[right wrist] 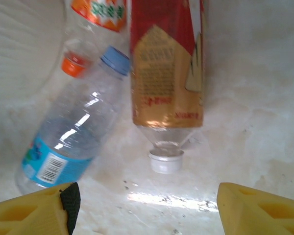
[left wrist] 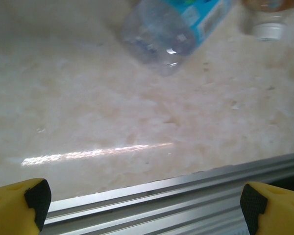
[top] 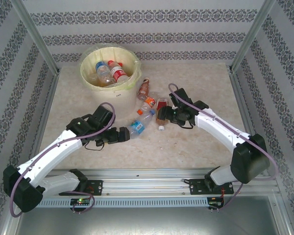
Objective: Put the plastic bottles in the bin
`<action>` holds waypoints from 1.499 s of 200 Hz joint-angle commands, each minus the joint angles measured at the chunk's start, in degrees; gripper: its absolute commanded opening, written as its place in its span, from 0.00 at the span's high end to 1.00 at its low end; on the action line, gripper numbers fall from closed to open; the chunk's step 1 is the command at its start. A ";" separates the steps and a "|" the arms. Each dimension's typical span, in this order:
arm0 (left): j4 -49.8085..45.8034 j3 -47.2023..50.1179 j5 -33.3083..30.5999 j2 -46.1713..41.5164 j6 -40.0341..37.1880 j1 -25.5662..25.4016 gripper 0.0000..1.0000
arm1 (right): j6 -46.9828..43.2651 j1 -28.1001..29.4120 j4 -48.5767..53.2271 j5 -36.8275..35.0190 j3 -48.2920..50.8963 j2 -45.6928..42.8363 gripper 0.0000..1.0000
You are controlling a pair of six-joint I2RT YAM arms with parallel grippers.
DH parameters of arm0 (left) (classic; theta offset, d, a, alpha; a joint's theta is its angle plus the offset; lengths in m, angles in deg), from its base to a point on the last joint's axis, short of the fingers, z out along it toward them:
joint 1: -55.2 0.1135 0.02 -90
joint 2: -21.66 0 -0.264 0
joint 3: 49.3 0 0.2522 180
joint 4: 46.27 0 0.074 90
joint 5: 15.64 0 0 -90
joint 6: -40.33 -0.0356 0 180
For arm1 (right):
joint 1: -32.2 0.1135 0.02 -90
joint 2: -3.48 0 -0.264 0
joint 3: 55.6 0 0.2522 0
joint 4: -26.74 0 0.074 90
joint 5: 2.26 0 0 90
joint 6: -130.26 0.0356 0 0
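Observation:
The bin [top: 90, 58], pale yellow with a bag liner, stands at the back left with at least two plastic bottles [top: 118, 72] inside. Several more lie in a loose cluster mid-table. My right gripper [top: 164, 117] [right wrist: 144, 210] is open just short of the white cap [right wrist: 165, 161] of a red-and-gold-label bottle [right wrist: 166, 63], with nothing between its fingers. Beside that bottle lie a blue-label bottle [right wrist: 71, 137] and an orange-label one [right wrist: 95, 10]. My left gripper [top: 127, 133] [left wrist: 144, 205] is wide open and empty, a little short of the same blue-label bottle [top: 136, 127] [left wrist: 171, 29].
A brownish bottle [top: 143, 88] lies nearest the bin. The metal rail [left wrist: 186, 196] along the table's near edge runs just under my left fingers. Patterned walls and metal posts close in the table on three sides.

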 commanded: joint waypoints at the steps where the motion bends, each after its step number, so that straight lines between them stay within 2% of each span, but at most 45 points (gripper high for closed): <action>1: -1.91 3.21 -5.61 -0.29 5.36 -0.74 0.00 | 0.02 0.61 -1.23 -1.96 2.55 0.67 0.26; 27: 2.00 8.74 -5.69 0.92 6.98 -0.75 0.00 | 1.12 1.10 -3.62 -1.65 4.88 1.79 0.27; 46: 8.00 12.24 -1.08 3.24 6.40 -0.65 0.00 | 2.10 1.78 -6.21 -1.60 6.35 2.44 0.28; 62: 12.10 13.12 4.05 6.43 1.93 -0.74 0.00 | 2.98 2.14 -8.02 -1.52 7.21 3.09 0.29; 78: 12.80 13.10 4.13 8.29 0.77 -0.96 0.00 | 3.77 2.37 -9.48 -1.65 8.03 4.04 0.30; 113: 14.91 12.95 3.65 5.28 -2.76 -1.35 0.00 | 5.67 2.64 -12.41 -2.05 9.53 5.44 0.34; 179: 24.71 15.22 11.19 -0.97 -2.60 -1.58 0.00 | 7.44 3.42 -15.92 -1.69 9.64 8.90 0.38; 224: 30.98 16.33 10.44 -8.09 -1.43 -1.58 0.00 | 8.39 3.51 -17.42 -2.13 10.15 10.53 0.41; 253: 34.04 18.13 6.26 -10.23 1.65 -1.53 0.00 | 8.55 3.55 -17.81 -2.31 10.08 11.52 0.43; 300: 44.05 22.49 4.12 -12.59 4.52 -1.44 0.00 | 8.28 3.53 -18.03 -2.57 10.08 12.40 0.46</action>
